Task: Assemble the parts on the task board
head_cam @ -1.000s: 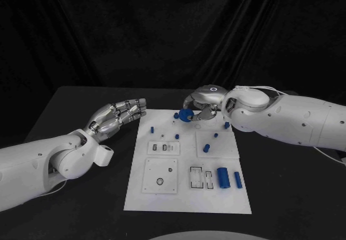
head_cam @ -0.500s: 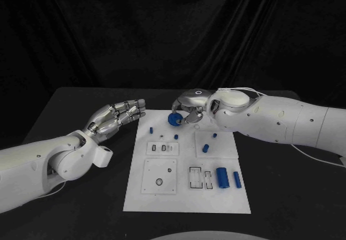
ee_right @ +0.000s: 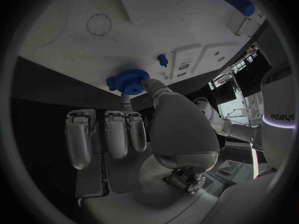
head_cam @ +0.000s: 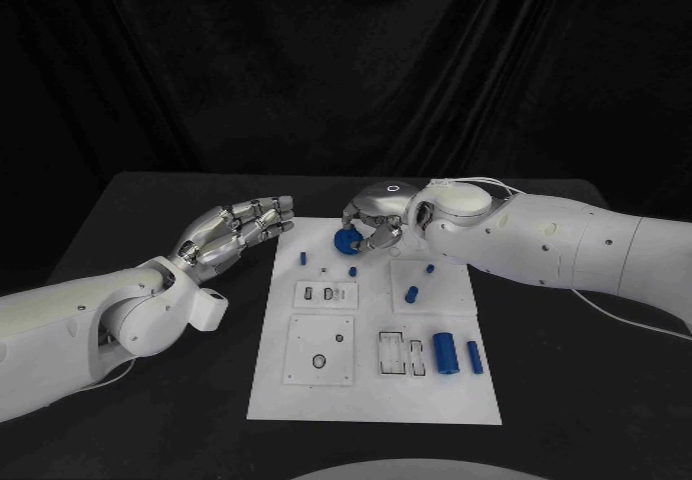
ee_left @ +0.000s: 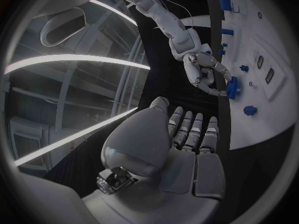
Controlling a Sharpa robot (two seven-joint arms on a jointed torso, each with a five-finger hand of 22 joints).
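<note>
The white task board lies in the middle of the black table. My right hand hovers over its far edge and pinches a blue gear between thumb and a finger. The right wrist view shows the gear at the fingertips of that hand, just off the board. My left hand floats left of the board's far corner, fingers straight and apart, holding nothing. The left wrist view shows that hand with the right hand and gear beyond it.
Small blue pegs stand in the board's far half, and a blue piece lies in a right-hand plate. Two blue cylinders lie near the board's right edge. Recessed slots sit beside them.
My right hand has carried the blue gear leftward along the board's far edge. The left hand has stayed where it was.
</note>
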